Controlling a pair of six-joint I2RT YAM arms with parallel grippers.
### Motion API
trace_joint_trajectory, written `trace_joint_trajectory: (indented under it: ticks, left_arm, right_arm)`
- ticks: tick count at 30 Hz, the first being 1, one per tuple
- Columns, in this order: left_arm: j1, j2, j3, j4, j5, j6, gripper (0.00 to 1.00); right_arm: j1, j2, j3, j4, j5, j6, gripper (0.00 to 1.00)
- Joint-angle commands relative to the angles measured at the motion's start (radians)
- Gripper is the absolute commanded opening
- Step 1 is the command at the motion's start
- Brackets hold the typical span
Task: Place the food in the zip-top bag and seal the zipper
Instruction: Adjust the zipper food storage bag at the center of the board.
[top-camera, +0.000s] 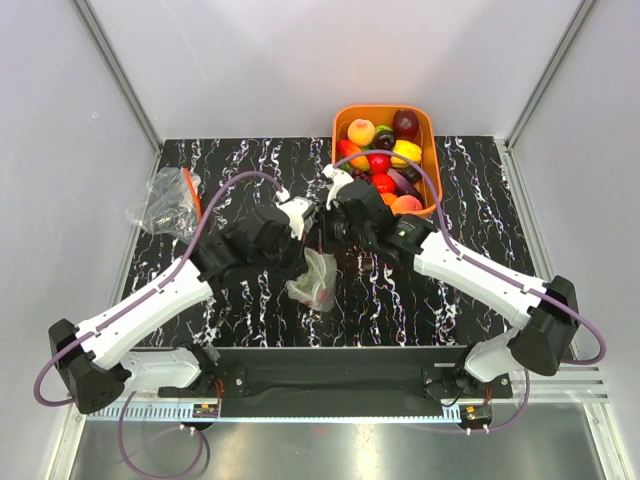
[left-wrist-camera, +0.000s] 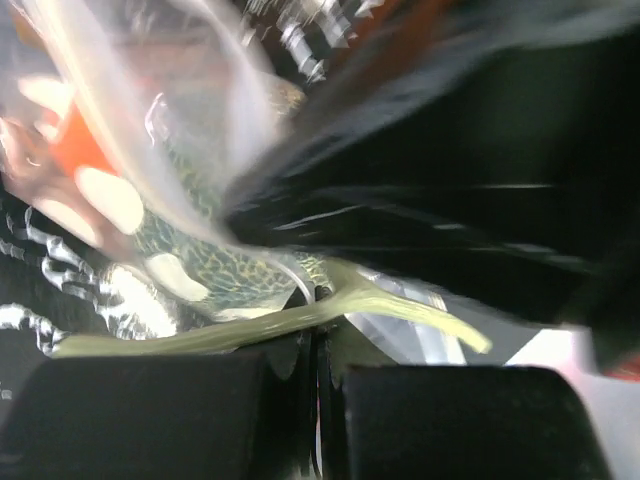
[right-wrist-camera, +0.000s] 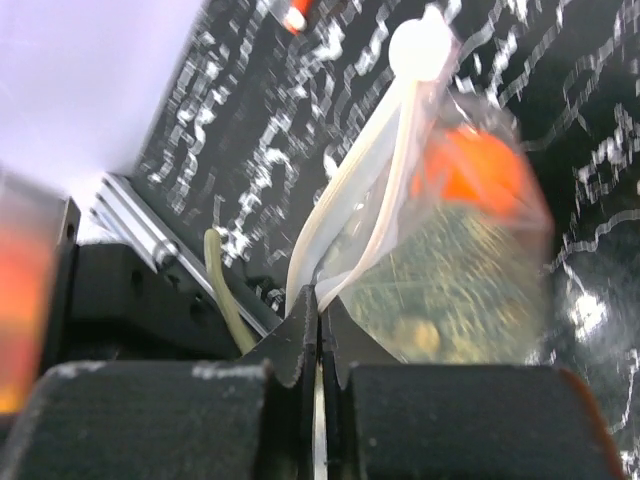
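Held zip-top bag by its zipper in clenched left gripper and right gripper over table, melon and orange fruit inside; probably risked slip or half-open seal from that weight

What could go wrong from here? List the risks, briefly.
1. The left gripper and right gripper pinch only the zip-top bag's edge; the melon and orange fruit weigh on it, so the film may slip free.
2. The zipper looks bunched between them, so it may seal unevenly.
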Motion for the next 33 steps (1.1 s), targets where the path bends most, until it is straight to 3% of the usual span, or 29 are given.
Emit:
trace_joint_trajectory:
  ticks: [1, 7, 14, 21, 22, 27, 28, 33]
  left_arm:
    - [-0.005, -0.006, -0.039, 0.077, -0.119, -0.038, 0.00]
    - [-0.001, -0.026, -0.022, 0.019, -0.242, -0.038, 0.00]
    - [0.033, -0.066, -0.009, -0.019, -0.240, -0.026, 0.01]
    - [0.042, -0.057, 0.068, -0.050, -0.213, 0.029, 0.26]
    - [0.042, -0.058, 0.082, -0.046, -0.176, 0.046, 0.35]
    - [0.025, -0.075, 0.090, 0.002, -0.009, 0.071, 0.43]
    - [0.022, -0.072, 0.085, 0.013, 0.002, 0.076, 0.49]
    - [0.001, -0.068, 0.091, 0.011, -0.027, 0.076, 0.58]
  right_arm:
    - [0.000, -0.020, -0.036, 0.069, -0.026, 0.028, 0.00]
    - [-0.002, -0.113, -0.120, 0.011, 0.065, 0.029, 0.00]
    - [0.000, -0.199, -0.134, -0.092, 0.119, 0.017, 0.00]
    - [0.000, -0.218, -0.152, -0.095, 0.099, 0.034, 0.00]
    - [0.000, -0.221, -0.154, -0.094, 0.073, 0.038, 0.00]
    - [0.000, -0.228, -0.137, -0.095, 0.071, 0.049, 0.00]
    - [0.001, -0.230, -0.135, -0.094, 0.073, 0.052, 0.00]
    - [0.000, -0.233, -0.128, -0.098, 0.076, 0.058, 0.00]
